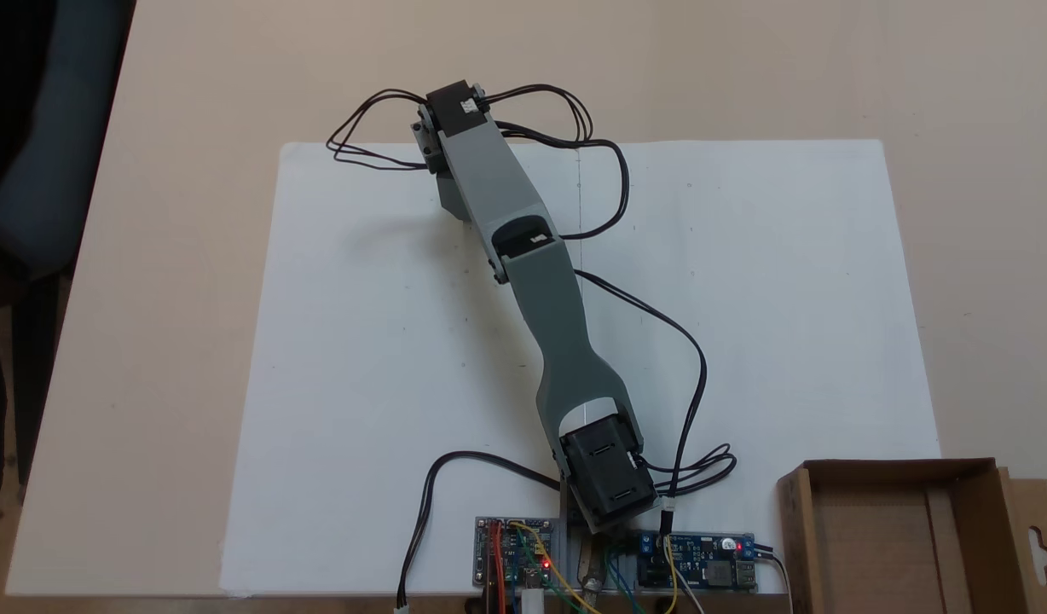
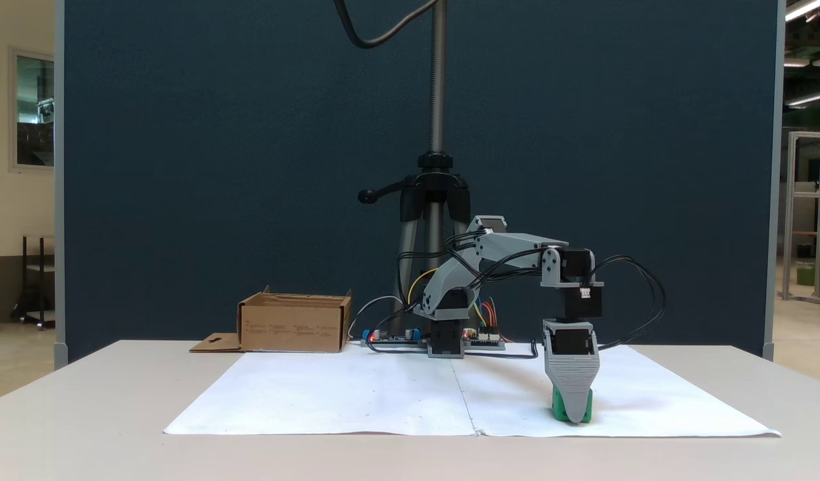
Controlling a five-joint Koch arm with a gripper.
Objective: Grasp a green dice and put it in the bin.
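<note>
White paper: green dice flat (cube, no long axis) under end effector.

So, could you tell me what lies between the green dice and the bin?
In a fixed view, mostly open white paper lies between the green dice and the bin.

From where I sit, the white paper sheet lies bare between my arm and the bin, so I see open room across it; the bin's low walls and its side flap are the only rims to clear at that corner. The circuit boards and the looping black cables crowd the arm's base, and in the other fixed view the tripod stands behind it.
</note>
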